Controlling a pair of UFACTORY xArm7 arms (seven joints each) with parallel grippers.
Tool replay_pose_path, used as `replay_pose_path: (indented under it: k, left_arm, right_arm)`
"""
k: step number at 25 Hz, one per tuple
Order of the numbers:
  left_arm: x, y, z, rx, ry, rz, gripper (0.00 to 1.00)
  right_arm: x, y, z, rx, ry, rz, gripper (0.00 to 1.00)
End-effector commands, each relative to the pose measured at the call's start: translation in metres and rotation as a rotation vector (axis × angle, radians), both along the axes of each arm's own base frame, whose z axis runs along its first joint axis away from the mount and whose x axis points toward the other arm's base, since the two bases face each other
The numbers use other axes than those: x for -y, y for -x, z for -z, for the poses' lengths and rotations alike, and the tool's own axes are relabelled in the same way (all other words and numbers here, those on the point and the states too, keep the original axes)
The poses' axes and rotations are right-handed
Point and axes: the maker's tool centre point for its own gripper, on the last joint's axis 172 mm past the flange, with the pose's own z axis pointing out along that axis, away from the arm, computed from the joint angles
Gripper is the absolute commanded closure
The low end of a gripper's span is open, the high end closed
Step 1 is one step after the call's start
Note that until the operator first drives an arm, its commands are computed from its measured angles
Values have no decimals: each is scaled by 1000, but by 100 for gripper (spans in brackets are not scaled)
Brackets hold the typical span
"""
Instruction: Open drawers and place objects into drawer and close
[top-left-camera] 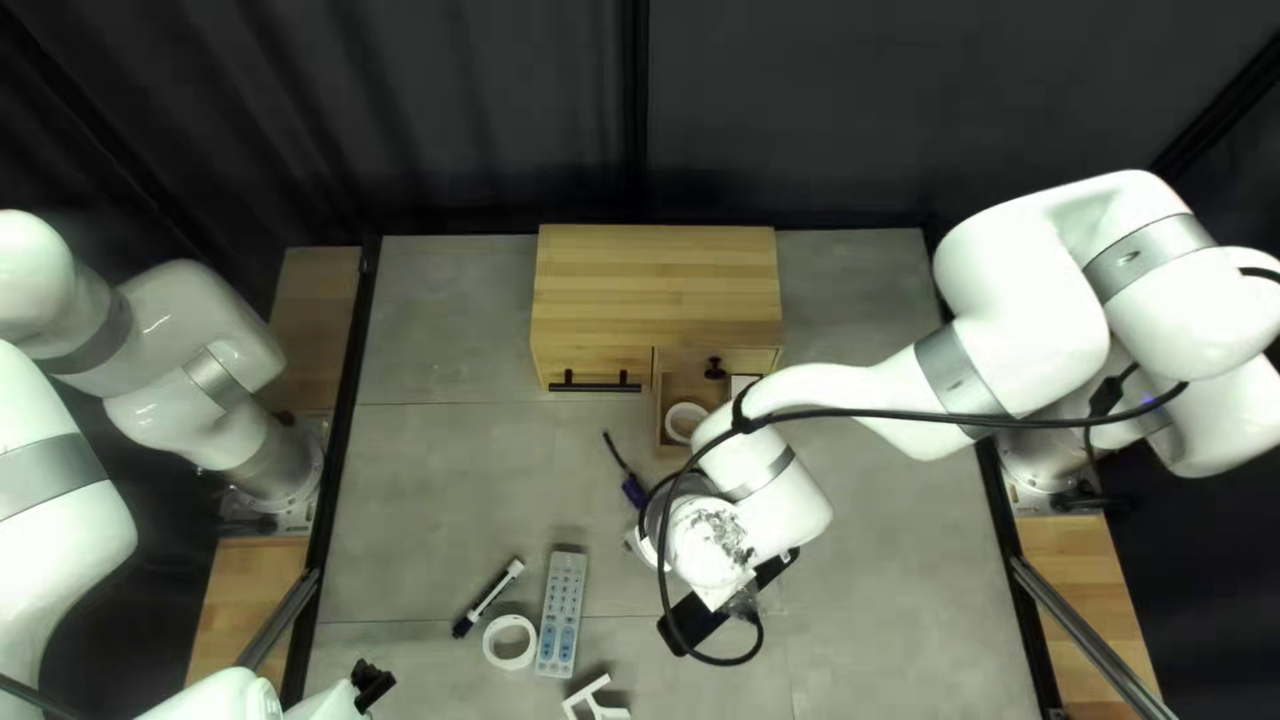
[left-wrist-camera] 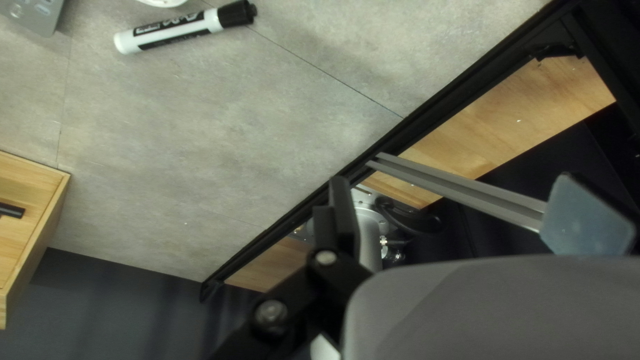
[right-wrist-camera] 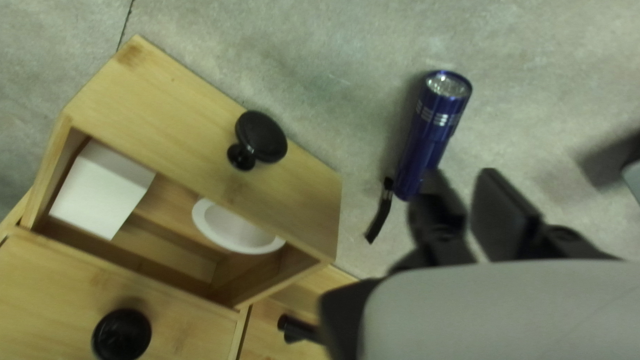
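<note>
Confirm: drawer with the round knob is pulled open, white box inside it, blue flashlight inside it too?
Flashlight's wrong: right wrist view shows the blue flashlight on the table, outside the open drawer. The white box is inside.

This looks like a robotics lab: 2 jointed white machines, the left arm (top-left-camera: 200, 334) and the right arm (top-left-camera: 1027, 294), are mounted at opposite sides of a grey tabletop (top-left-camera: 440, 480), with black cable (top-left-camera: 934, 418) strung along the right arm. Dark curtains (top-left-camera: 400, 107) hang behind, metal bars (top-left-camera: 1087, 634) flank the table, and a remote control (top-left-camera: 562, 614), a marker (left-wrist-camera: 180, 30) and a small wooden cabinet (top-left-camera: 654, 280) share the workspace.
</note>
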Motion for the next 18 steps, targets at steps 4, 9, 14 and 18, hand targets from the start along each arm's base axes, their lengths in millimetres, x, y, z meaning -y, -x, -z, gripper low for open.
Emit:
replay_pose_path:
  k: [4, 9, 14, 18]
  left_arm:
    - [0, 0, 0, 0, 0, 0, 0]
    - [0, 0, 0, 0, 0, 0, 0]
    - [0, 0, 0, 0, 0, 0, 0]
    - [0, 0, 0, 0, 0, 0, 0]
  right_arm:
    - [4, 2, 20, -14, -12, 7, 0]
    - [5, 0, 34, -17, -27, 14, 0]
    - [6, -2, 38, -19, -37, 19, 7]
    - [6, -3, 40, -20, -40, 21, 72]
